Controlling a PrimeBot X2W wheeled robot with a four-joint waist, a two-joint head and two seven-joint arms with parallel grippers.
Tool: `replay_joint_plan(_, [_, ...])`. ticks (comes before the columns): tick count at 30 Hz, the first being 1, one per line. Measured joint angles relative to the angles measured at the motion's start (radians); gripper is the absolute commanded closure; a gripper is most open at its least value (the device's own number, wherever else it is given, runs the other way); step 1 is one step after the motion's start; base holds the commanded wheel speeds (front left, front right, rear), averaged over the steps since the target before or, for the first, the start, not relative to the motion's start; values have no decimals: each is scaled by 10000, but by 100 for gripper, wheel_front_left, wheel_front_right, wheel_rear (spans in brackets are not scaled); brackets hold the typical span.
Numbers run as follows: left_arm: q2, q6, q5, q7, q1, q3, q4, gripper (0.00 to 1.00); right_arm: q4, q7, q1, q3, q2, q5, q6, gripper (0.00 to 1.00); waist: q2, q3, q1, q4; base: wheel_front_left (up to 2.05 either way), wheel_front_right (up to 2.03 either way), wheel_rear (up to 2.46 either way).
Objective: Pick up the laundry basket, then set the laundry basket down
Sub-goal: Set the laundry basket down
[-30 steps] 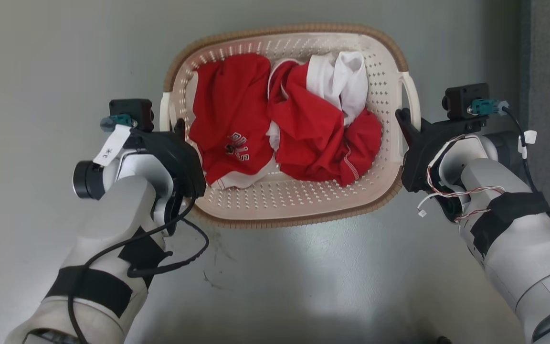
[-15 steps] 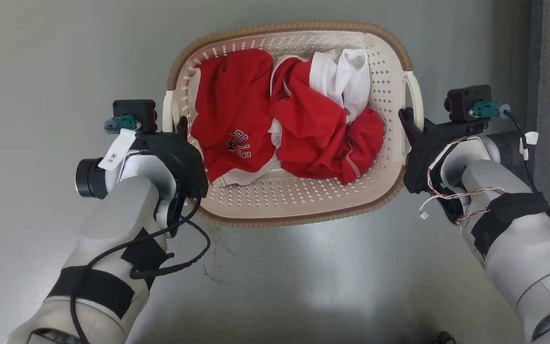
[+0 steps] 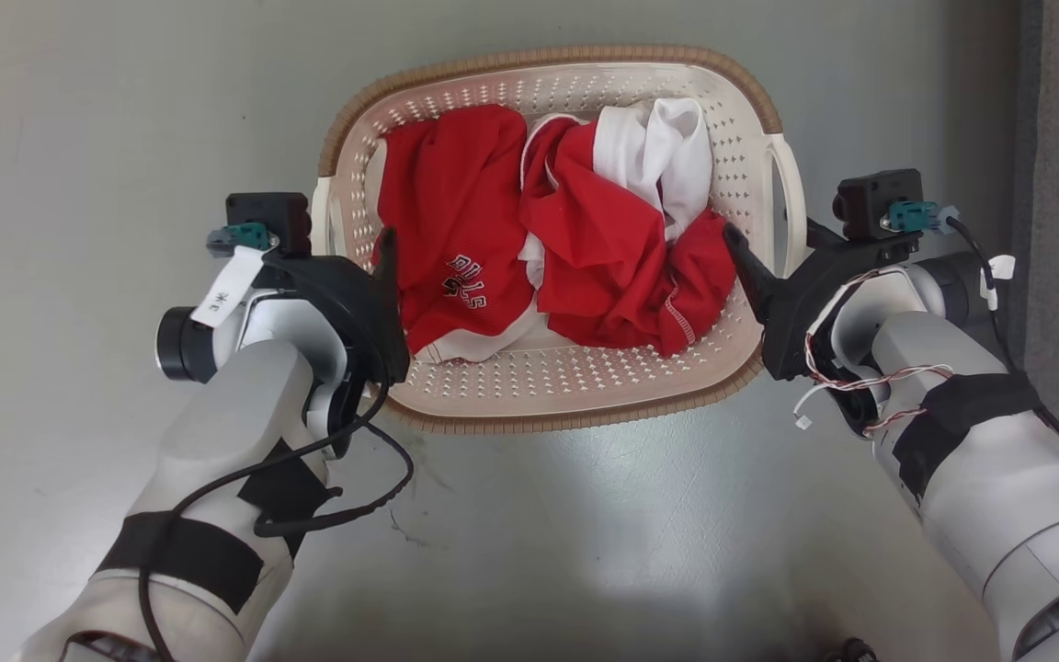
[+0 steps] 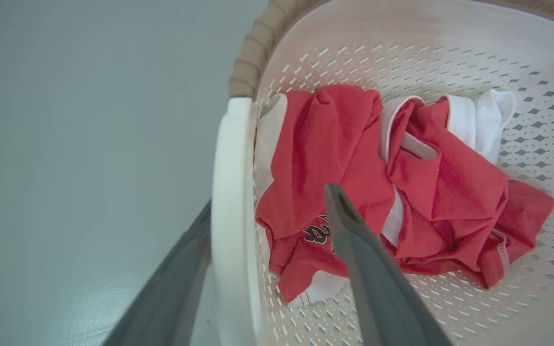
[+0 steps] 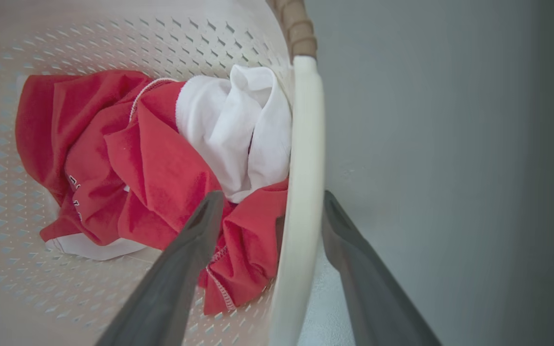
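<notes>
Head view puts the laundry basket on the grey floor between my arms. Left gripper and right gripper are spread, each astride a side handle: stiff, light plastic, best gripped there, I judge.

Head view overhead looking down, wrist views close, both sharing laundry basket

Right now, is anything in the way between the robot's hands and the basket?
Nothing visible. The left hand and right hand each straddle, open, a white side handle of the cream-white perforated plastic laundry basket, one finger inside, one outside. The red and white clothes lie beside the inner fingers.
</notes>
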Motion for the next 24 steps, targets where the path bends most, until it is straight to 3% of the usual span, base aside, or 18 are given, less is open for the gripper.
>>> replay_joint_plan(14, [-8, 15, -244, 44, -10, -290, 25, 0, 255, -107, -32, 96, 12, 174, 0, 0, 0, -246, 0, 7, 0, 0, 0])
replay_joint_plan(24, [-12, -81, -249, -65, 137, -514, 506, 0, 441, -401, 404, 244, 2, 316, 2, 0, 0, -1179, 0, -49, 0, 0, 0])
